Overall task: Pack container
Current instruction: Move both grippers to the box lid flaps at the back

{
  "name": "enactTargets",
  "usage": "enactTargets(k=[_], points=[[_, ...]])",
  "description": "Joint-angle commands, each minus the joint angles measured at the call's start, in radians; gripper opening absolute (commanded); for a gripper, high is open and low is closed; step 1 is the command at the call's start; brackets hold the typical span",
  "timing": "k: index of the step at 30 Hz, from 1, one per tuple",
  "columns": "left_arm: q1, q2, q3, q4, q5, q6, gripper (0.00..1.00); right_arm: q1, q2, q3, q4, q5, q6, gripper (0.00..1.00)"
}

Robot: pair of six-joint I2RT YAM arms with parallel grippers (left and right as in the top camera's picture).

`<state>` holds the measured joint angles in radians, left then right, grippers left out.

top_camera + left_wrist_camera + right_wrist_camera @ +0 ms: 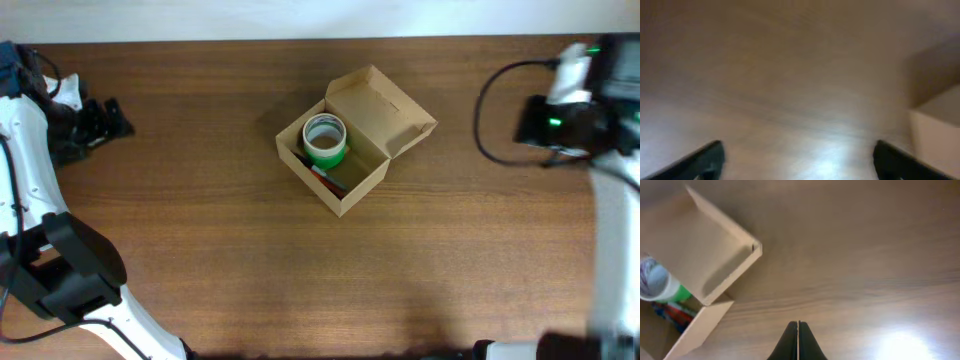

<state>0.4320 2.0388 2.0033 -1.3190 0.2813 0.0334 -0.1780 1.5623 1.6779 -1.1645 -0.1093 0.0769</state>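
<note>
The tan cardboard container sits open at the table's middle, its flap lid raised toward the back right. Inside it stand a green tape roll and some red and blue items. In the right wrist view the container and its lid are at the left, with the green roll at the edge. My right gripper is shut and empty, well right of the box. My left gripper is open and empty over bare wood at the far left.
The brown wooden table fills all views. A black cable loops beside the right arm at the back right. The left arm's black base stands at the front left. A pale edge shows at the right of the left wrist view.
</note>
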Motion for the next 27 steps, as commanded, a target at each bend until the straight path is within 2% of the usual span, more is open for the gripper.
enactTargets(k=[1, 5, 8, 11, 15, 27], points=[[-0.018, 0.008, 0.005, 0.052, 0.304, 0.057, 0.46, 0.003, 0.128, -0.103, 0.083, -0.175, 0.093, 0.04], [-0.05, 0.008, 0.063, 0.081, 0.343, 0.078, 0.01, 0.034, 0.28, -0.11, 0.148, -0.203, 0.142, 0.04], [-0.083, 0.008, 0.132, 0.068, 0.302, 0.146, 0.01, 0.064, 0.362, -0.11, 0.183, -0.255, 0.143, 0.04], [-0.129, 0.008, 0.208, 0.034, 0.188, 0.189, 0.02, 0.097, 0.416, -0.11, 0.221, -0.258, 0.174, 0.04], [-0.195, 0.008, 0.272, -0.013, 0.082, 0.19, 0.02, 0.136, 0.454, -0.11, 0.286, -0.269, 0.194, 0.04], [-0.286, 0.008, 0.276, -0.081, -0.02, 0.189, 0.01, 0.252, 0.534, -0.11, 0.566, -0.307, 0.253, 0.04]])
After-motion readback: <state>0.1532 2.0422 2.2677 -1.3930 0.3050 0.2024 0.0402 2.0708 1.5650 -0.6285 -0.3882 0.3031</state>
